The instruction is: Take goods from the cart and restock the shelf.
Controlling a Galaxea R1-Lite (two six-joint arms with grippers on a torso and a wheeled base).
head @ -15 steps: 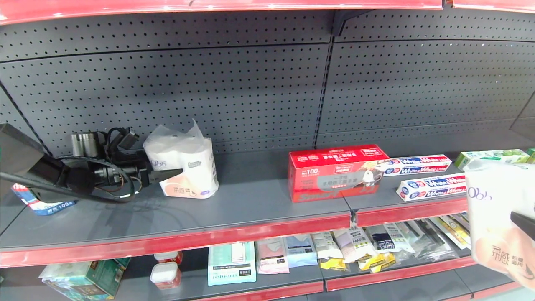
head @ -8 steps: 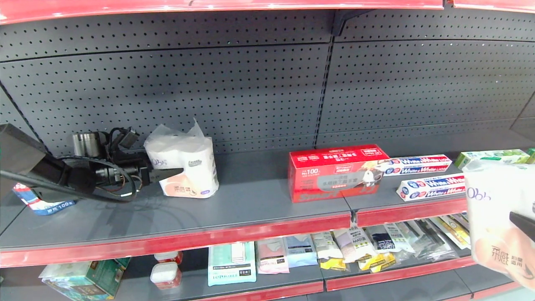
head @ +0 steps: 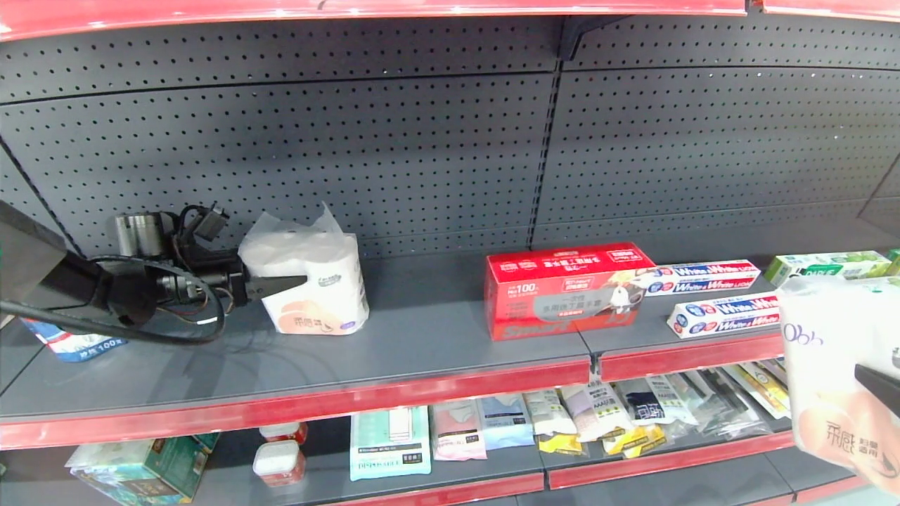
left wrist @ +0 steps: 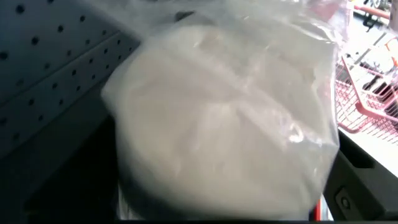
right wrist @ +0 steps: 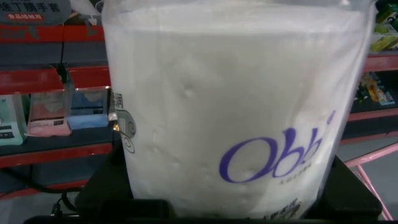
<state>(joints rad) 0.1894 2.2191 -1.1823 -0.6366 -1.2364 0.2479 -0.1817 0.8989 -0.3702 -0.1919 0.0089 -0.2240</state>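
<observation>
Shelf (head: 436, 337), left claw (head: 299, 278) open around roll pack (head: 325, 299); right claw (head: 882, 377) grips twin pack (head: 821, 365)

Roll pack (head: 313, 284) left of box (head: 562, 289)

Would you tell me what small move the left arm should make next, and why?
Probably close the left gripper. The roll pack already appears to stand upright on the shelf, near the back panel, so nothing seems left but to grip it.
</observation>
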